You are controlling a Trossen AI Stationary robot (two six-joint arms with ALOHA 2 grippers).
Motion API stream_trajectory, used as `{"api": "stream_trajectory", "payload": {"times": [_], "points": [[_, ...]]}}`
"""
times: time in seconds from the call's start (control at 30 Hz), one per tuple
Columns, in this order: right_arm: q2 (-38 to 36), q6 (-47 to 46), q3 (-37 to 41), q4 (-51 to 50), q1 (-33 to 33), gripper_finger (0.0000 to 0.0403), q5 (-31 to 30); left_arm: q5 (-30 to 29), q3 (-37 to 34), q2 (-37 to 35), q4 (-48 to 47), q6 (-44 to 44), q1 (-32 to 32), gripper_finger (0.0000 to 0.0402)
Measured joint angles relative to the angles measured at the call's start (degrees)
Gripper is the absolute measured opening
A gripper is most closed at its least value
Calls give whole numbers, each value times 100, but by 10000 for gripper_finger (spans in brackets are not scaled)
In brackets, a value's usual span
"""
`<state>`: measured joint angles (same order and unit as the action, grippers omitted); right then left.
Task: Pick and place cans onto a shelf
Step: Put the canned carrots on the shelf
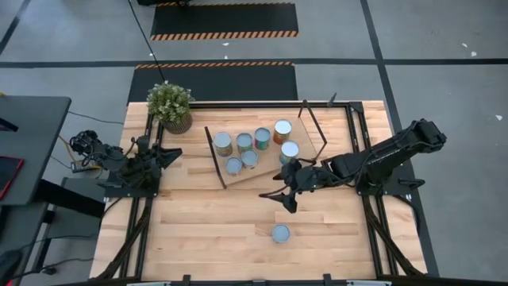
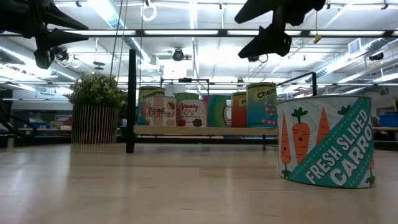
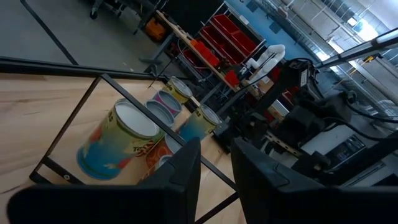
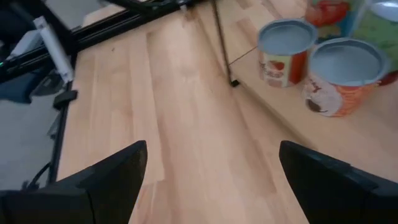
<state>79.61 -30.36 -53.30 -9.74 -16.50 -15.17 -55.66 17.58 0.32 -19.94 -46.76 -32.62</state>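
One loose can (image 1: 281, 233) lies near right gripper (image 1: 286, 196), jaws wide, empty; left's closed.

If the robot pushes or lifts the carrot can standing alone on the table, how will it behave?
The carrot can stands upright on its flat base, so a low push would probably slide it. A high push might tip it, and on its round side it would likely roll. It looks rigid; its glossy label may be somewhat slippery.

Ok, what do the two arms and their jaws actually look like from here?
Both are dark, near-black jointed arms on black metal frames at the wooden table's sides. The left arm carries loose black cables bunched near its base. The right arm is blocky, ending in the right gripper with two flat, matte-black tapered fingers. The left gripper has the same plain dark fingers. No markings visible.
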Motion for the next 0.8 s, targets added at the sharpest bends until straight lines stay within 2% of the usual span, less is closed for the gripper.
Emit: {"api": "stream_trajectory", "payload": {"times": [0.23,0.5,0.8], "points": [[0,553,0,-7,-139,372,344,2,0,0,-1,0,0,96],[0,463,2,-26,-137,372,-127,0,0,0,0,0,0,96],[0,736,2,-66,-138,372,38,2,0,0,0,0,0,96]]}}
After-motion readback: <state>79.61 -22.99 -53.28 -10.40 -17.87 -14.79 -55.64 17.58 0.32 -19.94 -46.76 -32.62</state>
